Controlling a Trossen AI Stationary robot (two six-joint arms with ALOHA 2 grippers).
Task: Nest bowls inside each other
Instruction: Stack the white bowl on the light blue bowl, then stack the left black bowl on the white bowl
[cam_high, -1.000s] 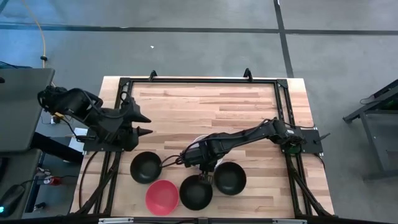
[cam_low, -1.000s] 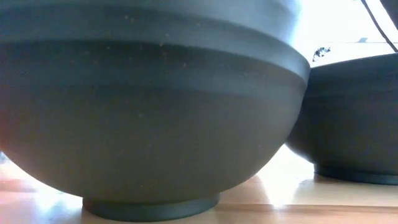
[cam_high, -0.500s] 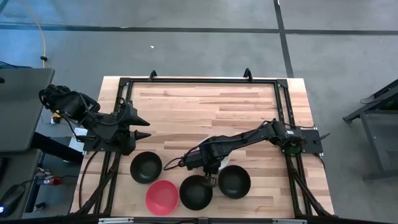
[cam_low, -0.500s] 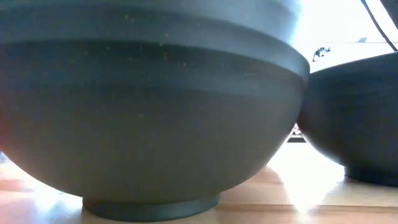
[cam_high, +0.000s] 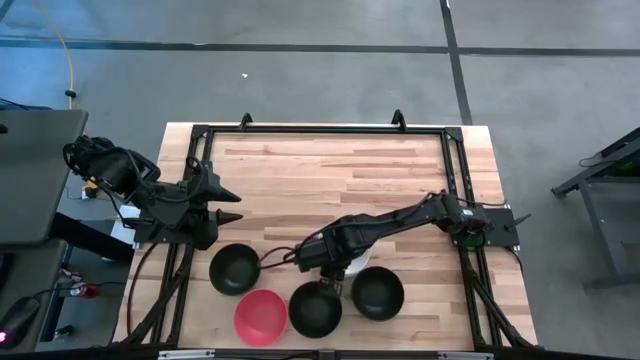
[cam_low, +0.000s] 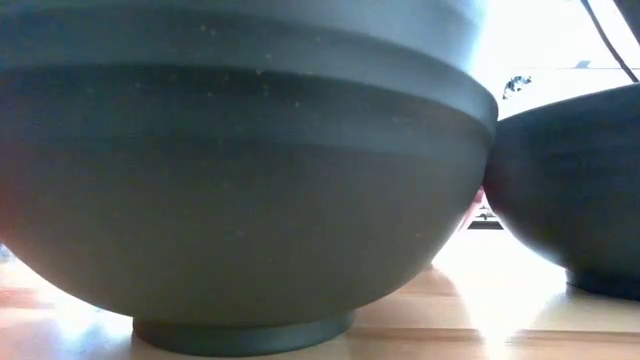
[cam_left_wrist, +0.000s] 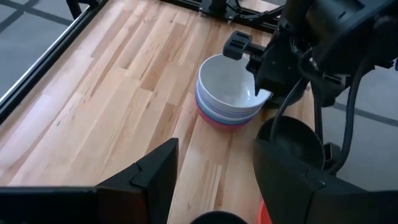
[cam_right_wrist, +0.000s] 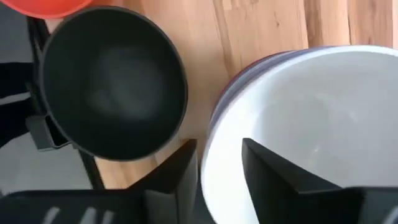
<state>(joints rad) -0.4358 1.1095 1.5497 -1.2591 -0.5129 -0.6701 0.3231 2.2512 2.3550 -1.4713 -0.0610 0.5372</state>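
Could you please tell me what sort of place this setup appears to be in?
Probably a robotics lab or workshop: a wooden table with a black frame stands on a bare concrete floor, with cables alongside.

Overhead and tabletop cameras share the middle black bowl (cam_high: 315, 310).

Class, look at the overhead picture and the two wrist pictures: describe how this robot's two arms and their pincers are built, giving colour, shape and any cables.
Both arms are dark, jointed and matte black. The left pincer ends in two pointed, cone-like black fingers; from its wrist camera they look broad and flat. The right pincer has two flat, angular black fingers. Black cables loop along the right arm, with a small yellow-orange detail near the left arm's base.
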